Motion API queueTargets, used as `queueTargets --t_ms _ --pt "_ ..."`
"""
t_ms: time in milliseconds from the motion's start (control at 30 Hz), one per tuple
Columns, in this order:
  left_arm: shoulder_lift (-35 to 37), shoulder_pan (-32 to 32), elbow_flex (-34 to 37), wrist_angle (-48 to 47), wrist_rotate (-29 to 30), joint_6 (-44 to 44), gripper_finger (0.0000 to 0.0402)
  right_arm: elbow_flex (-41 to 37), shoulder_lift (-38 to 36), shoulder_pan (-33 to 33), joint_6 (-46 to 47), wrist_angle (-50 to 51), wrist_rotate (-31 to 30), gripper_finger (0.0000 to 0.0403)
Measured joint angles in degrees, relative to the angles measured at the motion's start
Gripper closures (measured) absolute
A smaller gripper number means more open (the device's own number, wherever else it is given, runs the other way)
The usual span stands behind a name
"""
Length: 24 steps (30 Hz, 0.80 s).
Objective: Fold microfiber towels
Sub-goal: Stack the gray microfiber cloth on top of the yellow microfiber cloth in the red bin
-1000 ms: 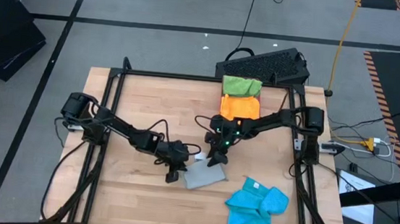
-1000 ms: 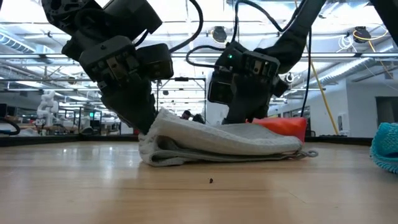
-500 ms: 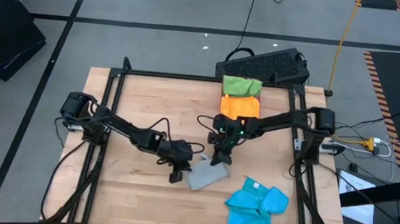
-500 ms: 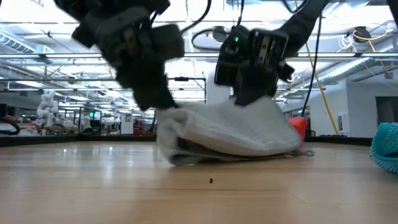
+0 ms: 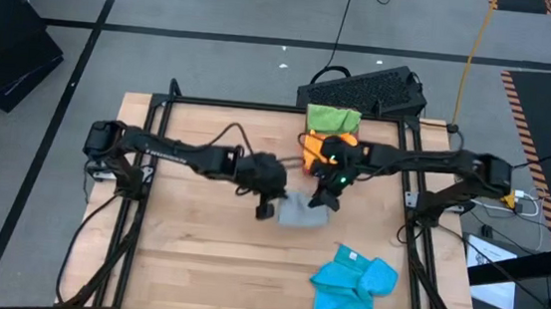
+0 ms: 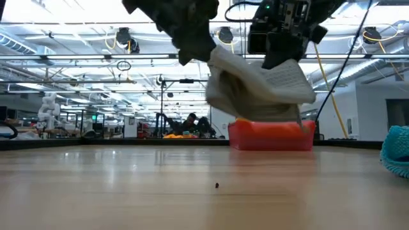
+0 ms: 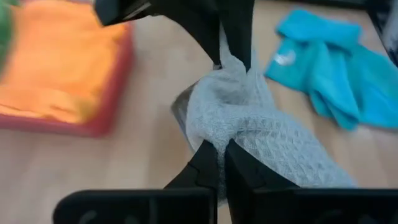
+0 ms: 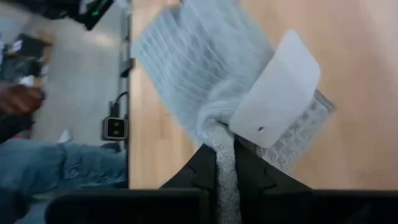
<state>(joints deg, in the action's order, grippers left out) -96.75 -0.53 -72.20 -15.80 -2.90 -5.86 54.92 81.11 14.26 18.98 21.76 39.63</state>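
Note:
A folded grey microfiber towel [image 6: 259, 86] hangs in the air between my two grippers, above the table and in front of the pink-red tray [image 6: 271, 135]. My left gripper [image 5: 269, 204] is shut on its left end and my right gripper [image 5: 325, 196] on its right end. In the tray lie a folded orange towel [image 5: 328, 147] and a green towel [image 5: 332, 117]. Bright blue towels [image 5: 352, 286] lie crumpled at the near right of the table. My left gripper pinches a bunched end of the grey towel [image 7: 216, 132] between its two fingers, several layers together. It comes slanting down from the table's left. The towel is lifted clear and sags toward the other gripper. My right gripper pinches the towel's opposite bunched end [image 8: 219, 129] between its two fingers, beside the white label [image 8: 273, 93]. It comes slanting down from the table's right. The towel is clear of the table, its folded layers hanging below.
A black keyboard [image 5: 367, 85] lies past the table's far edge behind the tray. A black frame rail [image 5: 155, 154] runs along the table's sides. A person's jeans [image 8: 56, 165] show beyond the table. Bare wood [image 5: 196, 258] lies at the near left.
The right gripper has taken hold of the grey towel's right end. Both grippers have risen and moved toward the far edge and the tray. The folded towel, which lay flat on the table, is now lifted clear and hangs bunched between them.

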Motion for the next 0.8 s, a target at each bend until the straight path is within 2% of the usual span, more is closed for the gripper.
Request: queueTargets --t_ms 100,267,467,600,800 --pt "0.0 -3.1 -2.1 -0.8 0.0 1.7 0.0394 0.0 -3.3 3.6 -1.5 3.7 -2.1 0.0386" --pt "0.0 -8.5 -2.7 2.5 -2.1 6.9 0.038 0.0 -6.8 11.3 -4.1 6.2 -2.4 0.0385" --pt "-0.7 -15.6 -2.7 6.5 -4.8 7.6 0.0394 0.1 -6.5 20.9 -6.2 4.9 -2.0 0.0385" --pt "-3.2 -18.8 -2.7 12.4 -7.5 7.7 0.0384 0.1 -6.3 26.2 -6.4 4.8 -1.7 0.0385" --pt "-7.4 -21.3 -2.7 17.1 -9.4 6.6 0.0383 0.1 -6.3 33.6 -6.4 5.2 3.8 0.0385"
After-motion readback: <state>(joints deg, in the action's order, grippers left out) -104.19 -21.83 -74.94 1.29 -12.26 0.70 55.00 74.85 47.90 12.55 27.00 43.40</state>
